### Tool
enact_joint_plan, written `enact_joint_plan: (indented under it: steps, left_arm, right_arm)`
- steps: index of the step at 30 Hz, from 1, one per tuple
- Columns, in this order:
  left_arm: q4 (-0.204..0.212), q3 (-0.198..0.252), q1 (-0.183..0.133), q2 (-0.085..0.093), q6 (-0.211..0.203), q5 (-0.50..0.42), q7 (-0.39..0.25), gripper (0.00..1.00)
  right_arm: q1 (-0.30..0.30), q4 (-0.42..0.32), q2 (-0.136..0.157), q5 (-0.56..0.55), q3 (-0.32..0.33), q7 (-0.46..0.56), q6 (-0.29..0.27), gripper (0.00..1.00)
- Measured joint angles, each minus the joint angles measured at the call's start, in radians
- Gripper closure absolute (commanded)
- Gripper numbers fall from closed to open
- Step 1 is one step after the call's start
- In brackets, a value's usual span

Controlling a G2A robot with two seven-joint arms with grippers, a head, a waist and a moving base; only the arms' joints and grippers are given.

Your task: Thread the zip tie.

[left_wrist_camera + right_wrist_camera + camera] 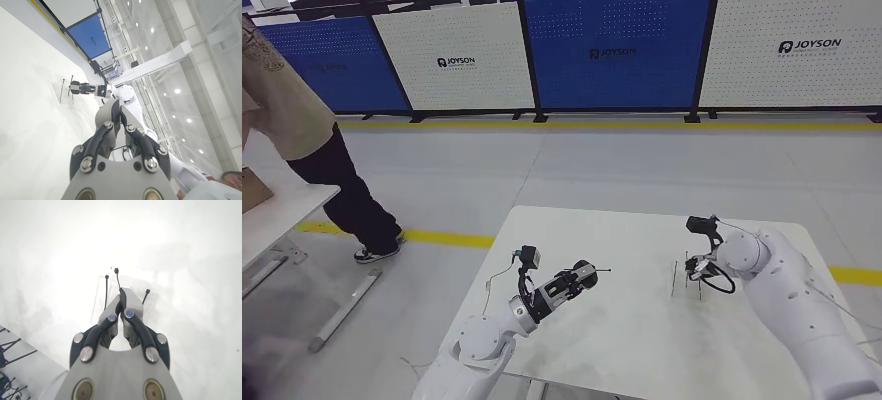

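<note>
Over at the table's right side, the right arm bends in from the edge with its right gripper (695, 268) (71, 87) (121, 291) tipped down toward the tabletop. Its jaws are clenched on a thin black plastic zip tie (117, 279) (72, 78). The strap rises out past the fingertips and its small square head sits at the free end. From the left wrist view, the tie's long axis runs across the line of the fingers, roughly parallel to its neighbour.

Two more black zip ties (106, 291) (146, 296) (62, 91) sit on a clear acrylic plate (96, 302) (55, 89) just beneath the right gripper. Their heads are at the plate's far edge. They lie on it.

At the near left, the left arm slants up with the left gripper (588, 271) (118, 103) raised above the table and aimed across at the right one. It is well apart from the plate and its ribbed pads are pressed together. In the top view a thin dark line (604, 270) juts from its tip, and what it is cannot be told.

All of this is on a plain white table (622, 340) (28, 75) (56, 247). Beyond it lie a grey floor with a yellow stripe (442, 238), a wall of blue perforated panels (617, 50) and white perforated panels (457, 55), and a high white ceiling with round lamps (177, 91).
</note>
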Motion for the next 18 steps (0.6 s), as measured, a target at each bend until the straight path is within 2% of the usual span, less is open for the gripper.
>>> enact_joint_plan:
  steps: [7,18]
  left_arm:
    - [0.000,0.000,0.000,0.000,0.000,0.000,0.000,1.00]
    - [0.000,0.000,0.000,0.000,0.000,0.000,0.000,1.00]
  right_arm:
    - [-0.075,-0.155,0.041,-0.046,0.052,0.022,0.035,1.00]
    - [-0.079,-0.153,0.041,-0.045,0.052,0.016,0.033,1.00]
